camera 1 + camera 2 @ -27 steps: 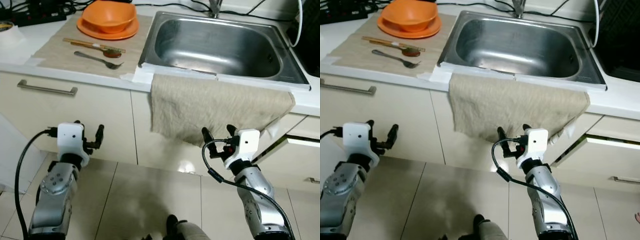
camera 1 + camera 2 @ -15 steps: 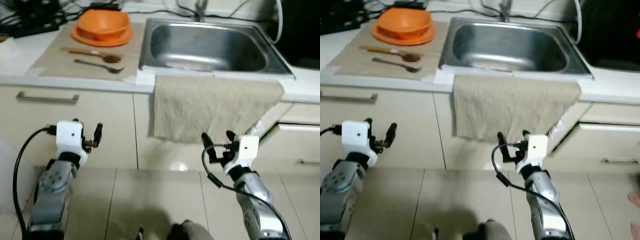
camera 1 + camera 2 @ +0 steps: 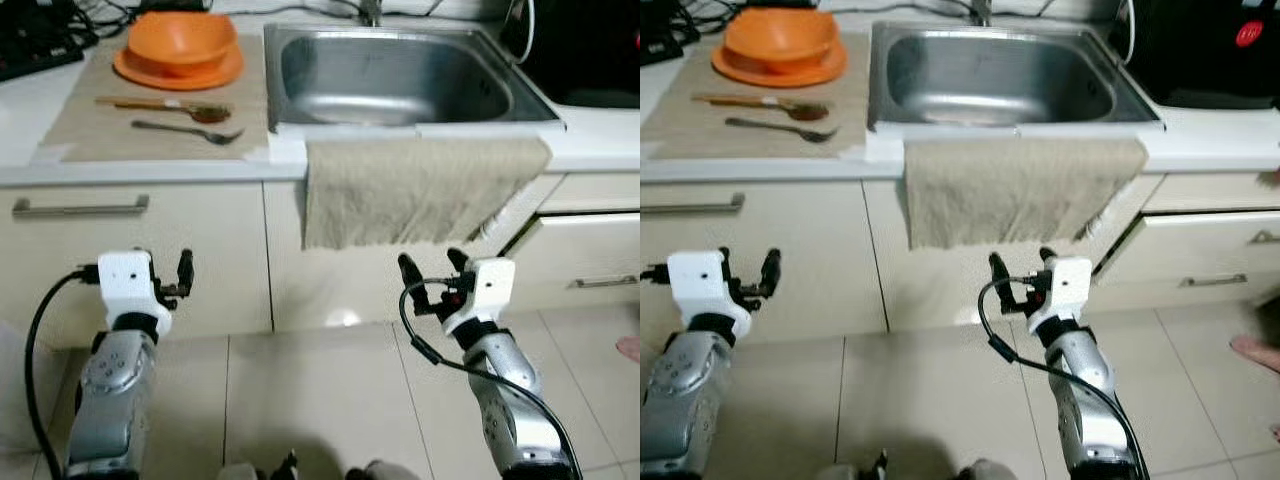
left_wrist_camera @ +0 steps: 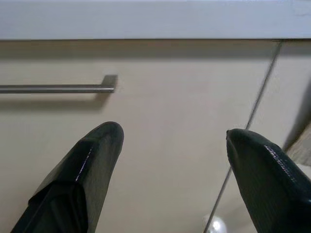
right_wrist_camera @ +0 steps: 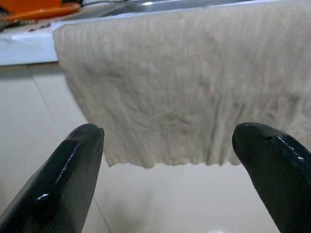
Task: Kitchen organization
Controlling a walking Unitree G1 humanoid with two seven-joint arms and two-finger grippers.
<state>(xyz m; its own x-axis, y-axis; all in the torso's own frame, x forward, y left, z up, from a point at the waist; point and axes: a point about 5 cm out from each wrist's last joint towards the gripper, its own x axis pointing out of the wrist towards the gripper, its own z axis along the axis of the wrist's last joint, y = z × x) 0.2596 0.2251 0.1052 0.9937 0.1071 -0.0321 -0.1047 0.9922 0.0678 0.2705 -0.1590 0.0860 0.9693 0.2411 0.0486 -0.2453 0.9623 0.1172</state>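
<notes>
Over the sink [image 3: 400,75] edge hangs a beige towel [image 3: 415,190] (orange bowl [image 3: 180,40] sits left on the counter), while the left gripper [image 3: 165,283] and right gripper [image 3: 432,277] hover low before the cabinets, fingers spread, holding nothing.

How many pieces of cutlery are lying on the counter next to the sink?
3, all on the beige mat left of the sink: a pair of chopsticks counted as one, a dark spoon beside their tips, and a metal fork nearer the counter's edge. Others may be hidden in the orange bowl.
</notes>
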